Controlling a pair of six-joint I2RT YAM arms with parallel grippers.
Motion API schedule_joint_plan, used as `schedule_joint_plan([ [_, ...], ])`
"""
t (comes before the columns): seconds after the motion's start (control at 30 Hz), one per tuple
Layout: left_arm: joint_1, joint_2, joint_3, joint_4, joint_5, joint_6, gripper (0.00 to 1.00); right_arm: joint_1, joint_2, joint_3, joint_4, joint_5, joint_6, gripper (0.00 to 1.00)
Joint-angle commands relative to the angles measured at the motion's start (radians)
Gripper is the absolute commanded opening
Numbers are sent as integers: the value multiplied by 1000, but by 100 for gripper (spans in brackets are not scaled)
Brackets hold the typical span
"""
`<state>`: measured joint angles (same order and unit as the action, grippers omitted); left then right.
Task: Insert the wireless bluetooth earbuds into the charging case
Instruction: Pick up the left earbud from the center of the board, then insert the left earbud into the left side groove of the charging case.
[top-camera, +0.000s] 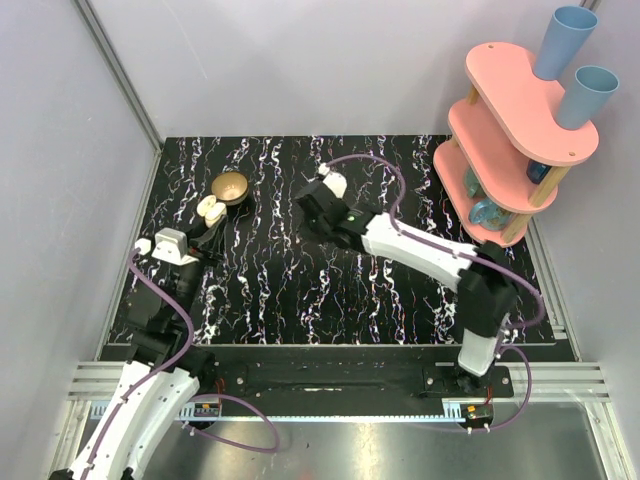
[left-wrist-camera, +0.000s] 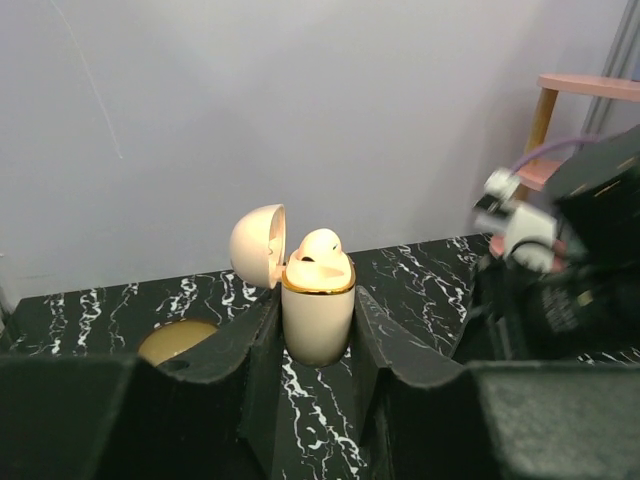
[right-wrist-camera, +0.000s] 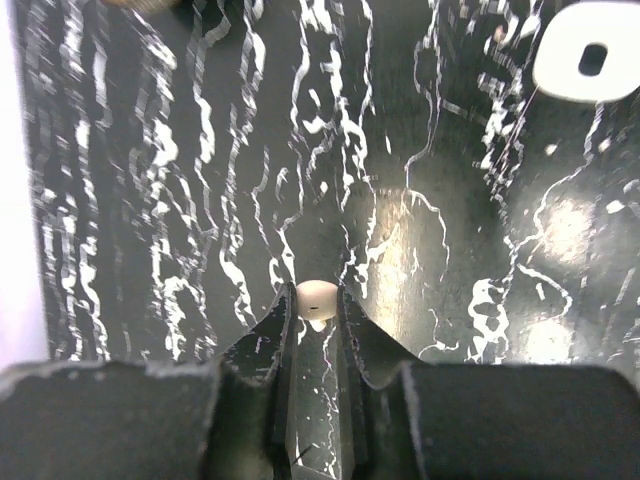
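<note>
The left arm (top-camera: 150, 390) goes from its base forward along the left edge of the table (top-camera: 300, 290). Its wrist lies low and almost level, pointing toward the brass bowl (top-camera: 232, 186). The left gripper (left-wrist-camera: 317, 335) is pressed onto the charging case (left-wrist-camera: 318, 310), with one black finger on each side of the lower half. The case stands upright just beside the bowl, on the bowl's near-left side. I cannot tell if its bottom touches the table or is held a little above it. The lid (left-wrist-camera: 258, 245) is open and leans back to the left. The seated earbud (left-wrist-camera: 320, 248) sits in the case, and its rounded cream top shows above the gold rim.

The right arm (top-camera: 420, 245) rises from its base at the near right side. Its white forearm reaches across the table toward the bowl. It ends to the right of the bowl, well apart from it. The wrist is bent down, so the right gripper (right-wrist-camera: 316, 306) points at the marbled table surface. Its fingers are nearly together and pinch the second earbud (right-wrist-camera: 316, 296), a small cream piece with a dark spot, right at the fingertips. This earbud is close over the table; whether it touches the surface I cannot tell.

Far to the right of the bowl stands a pink shelf (top-camera: 520, 120) with two blue cups (top-camera: 565, 40) on top
</note>
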<state>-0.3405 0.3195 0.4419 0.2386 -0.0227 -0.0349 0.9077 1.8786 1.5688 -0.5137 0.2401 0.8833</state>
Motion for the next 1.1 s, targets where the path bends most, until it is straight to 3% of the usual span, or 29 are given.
schedule_joint_plan([
  [0.0, 5, 50, 63, 85, 79, -36, 0, -4, -206, -102, 190, 166, -102, 0],
  [0.23, 5, 122, 67, 192, 211, -83, 0, -6, -465, -289, 487, 160, -231, 0],
  [0.53, 5, 213, 35, 409, 388, -157, 0, -6, -631, -351, 717, 41, -331, 0],
  [0.77, 5, 302, 34, 576, 497, -226, 0, -4, -625, -291, 767, -133, -356, 0],
  [1.07, 1, 359, 41, 634, 540, -264, 0, 8, -599, -266, 851, -323, -385, 0],
])
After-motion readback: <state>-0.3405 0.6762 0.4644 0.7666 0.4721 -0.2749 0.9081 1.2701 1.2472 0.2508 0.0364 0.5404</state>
